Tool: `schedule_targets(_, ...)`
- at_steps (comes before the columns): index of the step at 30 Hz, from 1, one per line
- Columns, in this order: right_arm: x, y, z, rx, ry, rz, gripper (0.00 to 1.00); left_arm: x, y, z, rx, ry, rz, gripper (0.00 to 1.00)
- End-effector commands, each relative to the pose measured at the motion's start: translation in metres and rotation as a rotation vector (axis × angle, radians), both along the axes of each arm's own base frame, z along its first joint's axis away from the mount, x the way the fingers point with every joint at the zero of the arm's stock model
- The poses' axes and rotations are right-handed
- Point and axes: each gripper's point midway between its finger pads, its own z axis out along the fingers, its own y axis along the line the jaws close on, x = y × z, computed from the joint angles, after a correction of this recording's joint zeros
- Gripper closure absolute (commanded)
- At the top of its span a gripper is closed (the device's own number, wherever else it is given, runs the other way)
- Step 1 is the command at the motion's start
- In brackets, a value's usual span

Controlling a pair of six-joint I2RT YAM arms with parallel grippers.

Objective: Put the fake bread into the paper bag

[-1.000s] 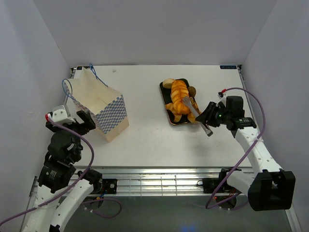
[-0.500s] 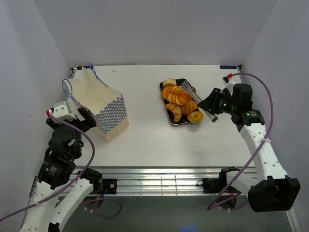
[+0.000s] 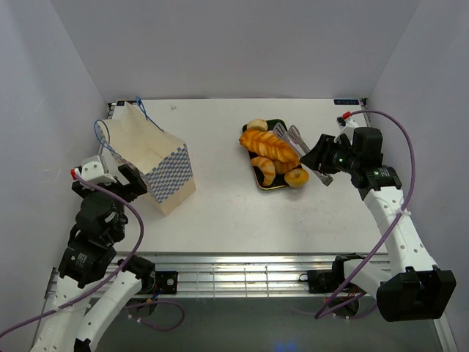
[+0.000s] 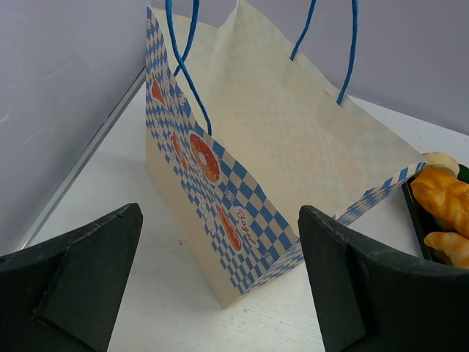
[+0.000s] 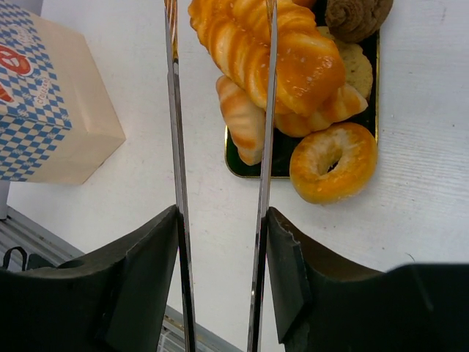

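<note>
The white table (image 3: 234,205) bears 2 things: the paper bag (image 3: 146,150), standing upright, and a dark tray (image 5: 281,154).

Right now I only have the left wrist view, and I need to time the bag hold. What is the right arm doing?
Observer: The right gripper holds a pair of metal tongs, with its jaws pressed on the two arms.
Operator: Are the tongs on any bread?
Observer: Their arms reach out over the long loaf, which seems to lie on the other pieces in the dark tray.
Operator: Is any piece close to the tray's edge?
Observer: Yes, a ring-shaped bun at the tray's near corner overhangs the edge towards the right arm.
</note>
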Motion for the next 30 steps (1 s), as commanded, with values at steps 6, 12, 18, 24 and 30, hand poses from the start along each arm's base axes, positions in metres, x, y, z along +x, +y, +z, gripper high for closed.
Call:
schedule_targets(6, 0.004, -0.021, -0.024, -0.118, 0.027, -0.078, 0.44, 0.009, -0.007, -0.015, -0.018, 0.023, -0.009, 0.02)
schedule_targets(12, -0.001, -0.033, -0.042, -0.128, 0.071, -0.175, 0.44, 0.014, -0.008, -0.017, -0.005, 0.036, 0.003, 0.02)
schedule_targets(18, -0.011, -0.033, -0.062, -0.113, 0.108, -0.185, 0.43, 0.016, -0.009, -0.019, -0.002, 0.041, -0.002, 0.02)
schedule_targets(24, -0.015, -0.02, -0.07, -0.045, 0.124, -0.143, 0.44, 0.015, -0.009, -0.018, -0.002, 0.035, -0.003, 0.02)
schedule_targets(30, -0.014, -0.002, -0.061, 0.05, 0.127, -0.081, 0.45, 0.014, -0.008, -0.018, -0.004, 0.035, -0.002, 0.02)
